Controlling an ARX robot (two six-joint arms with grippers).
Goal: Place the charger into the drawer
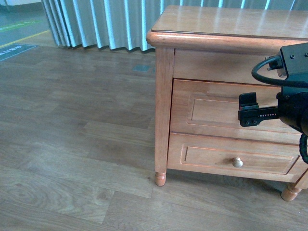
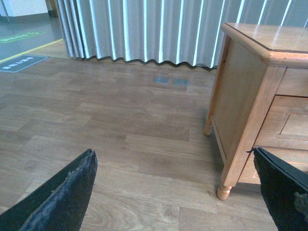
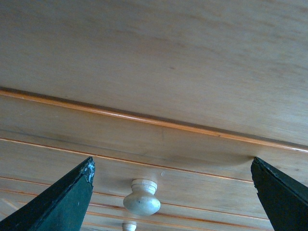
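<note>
The charger is not in view in any frame. The drawer (image 1: 211, 108) is the taller upper front of the wooden nightstand (image 1: 231, 24) and it is shut. My right gripper (image 1: 248, 109) is open and empty, close in front of that drawer front. In the right wrist view the drawer's round pale knob (image 3: 141, 198) sits between the open fingers (image 3: 62, 202), nearer one of them and untouched; the gripper (image 3: 173, 192) holds nothing. In the front view my arm hides this knob. My left gripper (image 2: 173, 192) is open and empty over the floor, beside the nightstand's corner.
The shorter lower drawer front (image 1: 202, 156) has its own knob (image 1: 237, 162), which also shows in the right wrist view (image 3: 128, 226). The nightstand stands on turned legs (image 1: 160, 179) on a wooden plank floor (image 1: 72, 144). Grey curtains (image 1: 96, 21) hang behind.
</note>
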